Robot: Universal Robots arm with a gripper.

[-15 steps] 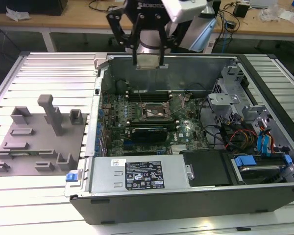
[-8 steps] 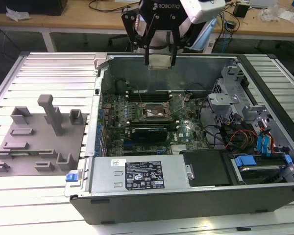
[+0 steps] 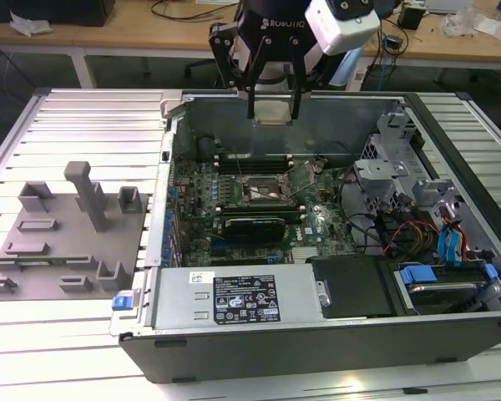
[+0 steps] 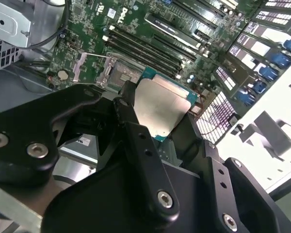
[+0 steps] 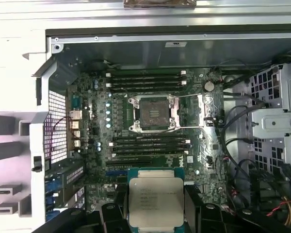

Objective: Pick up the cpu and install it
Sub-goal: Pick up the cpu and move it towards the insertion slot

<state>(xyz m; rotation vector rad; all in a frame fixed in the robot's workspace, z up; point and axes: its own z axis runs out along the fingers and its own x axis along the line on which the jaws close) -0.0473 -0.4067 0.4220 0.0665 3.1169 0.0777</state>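
Note:
My gripper (image 3: 273,111) hangs high over the open computer case, shut on the cpu (image 3: 273,110), a flat silver square. In the second wrist view the cpu (image 4: 160,108) sits clamped between the black fingers (image 4: 136,131), its green rim showing. The first wrist view has the cpu (image 5: 155,201) held above the motherboard. The dark square socket (image 5: 154,112) lies open on the board, with its metal frame swung aside. In the exterior view the socket (image 3: 264,194) is below and in front of the gripper.
The case wall (image 3: 317,125) rings the motherboard. Memory slots (image 5: 145,80) flank the socket. Drive cages and cables (image 3: 417,209) fill the exterior view's right. A grey fixture plate with blocks and posts (image 3: 67,234) lies at the exterior view's left. The power supply (image 3: 234,301) sits at the front.

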